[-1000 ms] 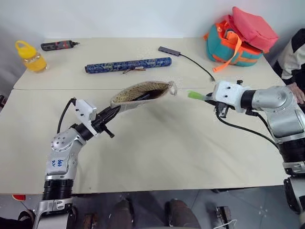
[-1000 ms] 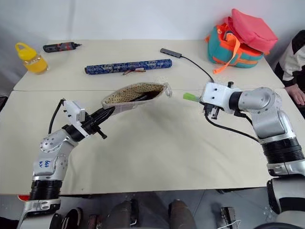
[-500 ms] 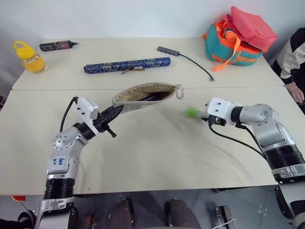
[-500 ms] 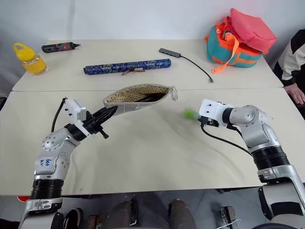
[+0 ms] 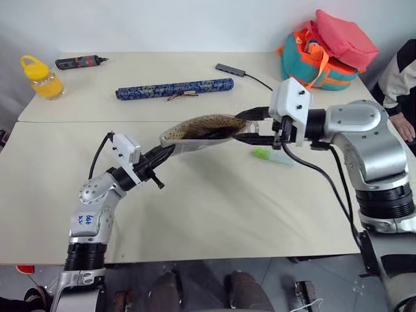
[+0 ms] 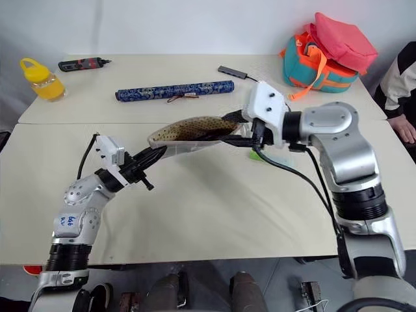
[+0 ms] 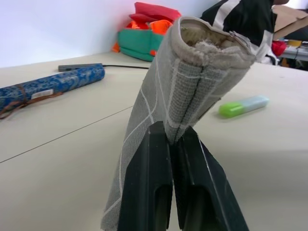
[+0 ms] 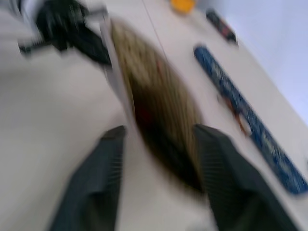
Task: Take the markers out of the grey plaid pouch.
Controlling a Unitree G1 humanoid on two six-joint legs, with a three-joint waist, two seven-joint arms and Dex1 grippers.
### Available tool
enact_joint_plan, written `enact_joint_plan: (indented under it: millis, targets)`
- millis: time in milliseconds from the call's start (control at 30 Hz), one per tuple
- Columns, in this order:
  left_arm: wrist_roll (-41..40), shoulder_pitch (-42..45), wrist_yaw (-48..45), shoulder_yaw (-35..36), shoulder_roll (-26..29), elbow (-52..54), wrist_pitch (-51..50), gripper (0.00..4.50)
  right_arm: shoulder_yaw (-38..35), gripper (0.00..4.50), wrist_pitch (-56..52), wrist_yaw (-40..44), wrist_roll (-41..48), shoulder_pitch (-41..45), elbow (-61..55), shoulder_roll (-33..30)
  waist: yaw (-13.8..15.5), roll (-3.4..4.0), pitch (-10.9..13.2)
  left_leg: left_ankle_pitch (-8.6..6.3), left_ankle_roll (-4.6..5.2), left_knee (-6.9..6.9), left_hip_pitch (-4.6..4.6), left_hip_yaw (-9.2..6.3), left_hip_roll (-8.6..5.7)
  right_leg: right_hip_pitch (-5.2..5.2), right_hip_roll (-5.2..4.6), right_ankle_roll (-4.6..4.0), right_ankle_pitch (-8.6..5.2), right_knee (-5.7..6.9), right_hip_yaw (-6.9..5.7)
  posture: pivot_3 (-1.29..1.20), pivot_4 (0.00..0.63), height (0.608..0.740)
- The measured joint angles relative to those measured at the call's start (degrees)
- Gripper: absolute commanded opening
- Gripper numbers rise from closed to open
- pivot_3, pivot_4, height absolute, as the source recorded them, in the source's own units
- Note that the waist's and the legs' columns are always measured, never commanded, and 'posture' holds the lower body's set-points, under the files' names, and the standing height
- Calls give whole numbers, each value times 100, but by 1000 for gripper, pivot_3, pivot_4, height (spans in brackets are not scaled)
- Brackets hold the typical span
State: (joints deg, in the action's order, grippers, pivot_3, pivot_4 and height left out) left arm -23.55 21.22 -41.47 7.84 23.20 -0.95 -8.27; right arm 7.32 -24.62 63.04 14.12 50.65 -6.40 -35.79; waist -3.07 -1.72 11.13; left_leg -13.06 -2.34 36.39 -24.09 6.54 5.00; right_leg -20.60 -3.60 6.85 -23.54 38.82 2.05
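Observation:
My left gripper (image 5: 158, 156) is shut on one end of the grey plaid pouch (image 5: 203, 126) and holds it above the table, its tan speckled mouth facing up and to the right. Something dark lies inside the mouth. At that mouth my right gripper (image 5: 251, 127) is open, one finger above the rim and one below it, nothing held. In the right wrist view the fingers (image 8: 103, 173) stand apart on either side of the pouch's opening (image 8: 159, 130). A light green marker (image 5: 272, 156) lies on the table below the right wrist, and the left wrist view has the marker (image 7: 240, 106) beyond the pouch (image 7: 187, 82).
At the back of the table lie a long blue patterned roll (image 5: 174, 88), a yellow bottle (image 5: 41, 77), a black-and-red gadget (image 5: 79, 62) and a grey hub with a cable (image 5: 231, 69). A teal-orange-pink bag (image 5: 328, 52) stands back right. A person's sleeve (image 5: 400, 75) is at the right edge.
My right gripper has let go of the light green marker, which now lies on the table. It then swung up and left to the pouch's mouth. The left gripper still holds the pouch.

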Motion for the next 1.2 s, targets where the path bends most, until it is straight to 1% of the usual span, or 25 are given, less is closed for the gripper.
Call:
enact_joint_plan:
  millis: [67,100,200,267,333,433,533,667,800,867,933,1033,1133,1200]
  targets:
    - [0,37,-2,-56,-11,24,-77,0,230,484,333,-143,-258,125,143,143,-3,0,0,0,0,0,0,1,0,-2,0,0,0,2,0,0,150,740]
    - [0,41,-8,-115,-10,71,-133,0,433,43,634,-221,-544,176,317,152,-7,0,0,0,0,0,0,2,-1,-2,0,0,0,1,0,0,150,740]
    - [-18,34,-58,-289,-11,310,-399,0,1025,17,1397,-374,-1338,161,875,160,-11,0,0,0,0,0,-2,6,-2,-4,-1,0,0,1,1,0,150,740]
    - [-172,34,-41,-358,-4,547,-819,0,1322,17,1841,-463,-1792,171,1243,163,-10,0,0,0,0,0,-2,5,-2,-5,-2,1,0,2,1,0,150,740]
    - [-366,35,-39,-433,63,780,-1334,0,1478,17,2052,-435,-2029,269,1480,162,-13,0,0,0,0,-1,-3,3,-1,-6,-1,1,0,5,2,0,150,740]
    - [-774,44,-98,-516,172,1159,-2129,0,1556,17,2081,-39,-2142,519,1580,142,-31,0,0,1,-2,-4,0,1,3,-7,3,1,0,9,2,0,150,740]
    - [-1357,51,-69,-453,159,1353,-2868,0,1655,17,1989,394,-2177,598,1576,64,-25,0,0,1,-3,-4,1,-4,4,-5,3,1,0,10,0,0,150,740]
    - [-2220,91,258,-102,48,1365,-3879,0,1650,17,1225,1164,-1732,689,1054,-117,-17,0,0,1,-2,-1,-1,-10,23,-5,1,1,0,11,-3,0,150,740]
    - [-2389,67,309,-60,69,1375,-4176,0,1646,17,758,1618,-1592,982,628,-382,-17,0,0,0,-3,5,1,-14,7,3,2,0,0,5,-7,0,150,740]
    - [-2324,16,340,-108,62,1368,-4136,0,1674,17,750,1536,-1714,1030,732,-337,-20,0,0,0,-3,9,2,-14,3,5,4,-2,1,5,-7,0,150,740]
    - [-2113,-113,350,-205,69,1349,-3975,0,1893,17,974,1345,-2071,990,1004,-313,-18,0,0,0,-3,12,2,-12,0,5,3,-2,1,4,-5,0,150,740]
    - [-1798,-283,350,-322,67,1324,-3631,0,2156,17,1085,1201,-2437,688,1328,-249,-13,0,0,0,-3,11,0,-9,-1,5,2,-2,1,-1,-3,0,150,740]
    - [-1660,-354,293,-367,72,1354,-3422,0,2175,551,1084,1171,-2472,600,1357,-139,-22,0,0,0,-3,10,1,-5,1,4,3,-2,1,0,-1,0,150,740]
    - [-1627,-416,240,-424,102,1400,-3344,0,2146,1251,1078,1154,-2478,599,1346,-138,-22,1,0,0,-3,10,2,-7,2,5,5,-2,1,1,-1,0,150,740]
